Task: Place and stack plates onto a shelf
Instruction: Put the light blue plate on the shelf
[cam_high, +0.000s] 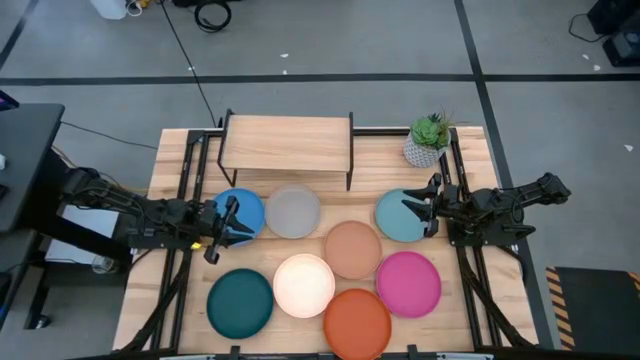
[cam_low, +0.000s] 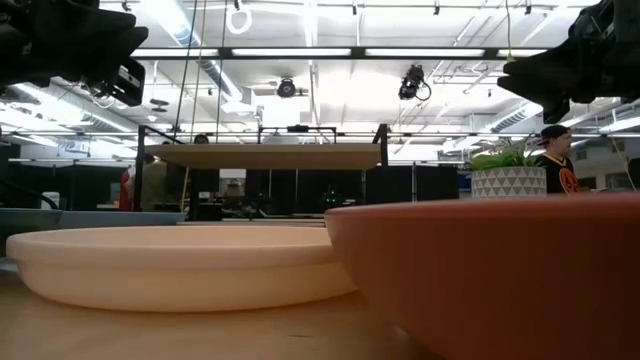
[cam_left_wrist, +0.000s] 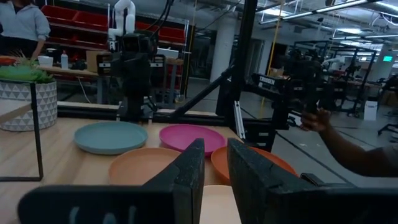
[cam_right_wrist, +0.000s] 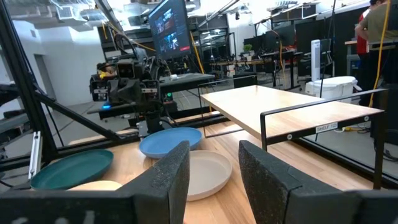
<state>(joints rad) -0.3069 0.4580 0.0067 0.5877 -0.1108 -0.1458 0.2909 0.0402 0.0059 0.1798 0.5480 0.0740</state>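
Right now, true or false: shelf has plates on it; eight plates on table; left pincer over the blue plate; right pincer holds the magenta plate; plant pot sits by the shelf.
1. The shelf has plates on it. False: its top is bare.
2. Eight plates lie on the table. True.
3. The left pincer is over the blue plate. True.
4. The right pincer holds the magenta plate. False: it is open, at the light blue plate.
5. The plant pot sits by the shelf. True.
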